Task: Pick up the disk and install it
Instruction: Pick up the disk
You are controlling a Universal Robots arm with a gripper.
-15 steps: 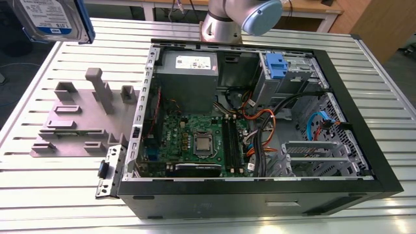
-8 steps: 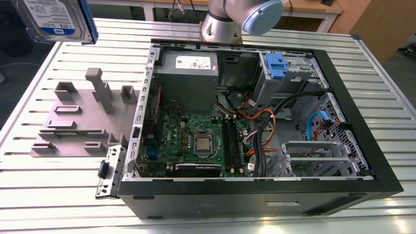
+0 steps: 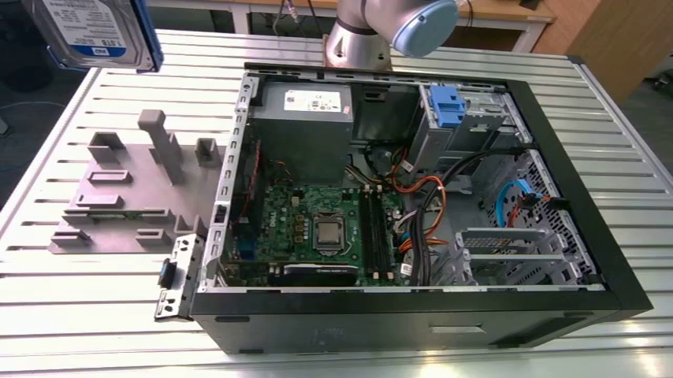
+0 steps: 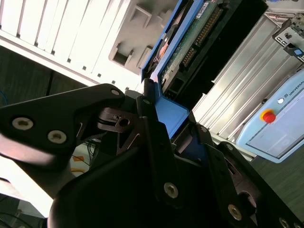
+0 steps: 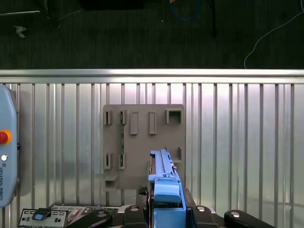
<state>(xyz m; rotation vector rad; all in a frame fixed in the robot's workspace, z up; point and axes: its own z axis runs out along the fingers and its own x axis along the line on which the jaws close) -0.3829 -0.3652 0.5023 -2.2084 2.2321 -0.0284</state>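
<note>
The disk [image 3: 93,30], a silver drive with a white-and-blue label in a blue caddy, hangs high over the table at the exterior view's upper left. In the first wrist view the disk [image 5: 164,178] is edge-on above the grey fixture plate [image 5: 142,137]. My gripper [image 5: 166,211] is shut on the disk's blue caddy. In the second wrist view the black fingers [image 4: 151,124] clamp the caddy's end, with the disk's green circuit board [image 4: 190,35] facing the camera. The open computer case [image 3: 589,260] lies to the exterior view's right of the plate.
The grey fixture plate [image 3: 126,197] has upright pegs. Inside the case are a grey power-supply box [image 3: 305,118], the motherboard [image 3: 315,228], cables, and a drive bay with a blue caddy [image 3: 447,110]. The arm's base [image 3: 363,43] stands behind the case. A teach pendant [image 5: 7,152] lies on the slatted table.
</note>
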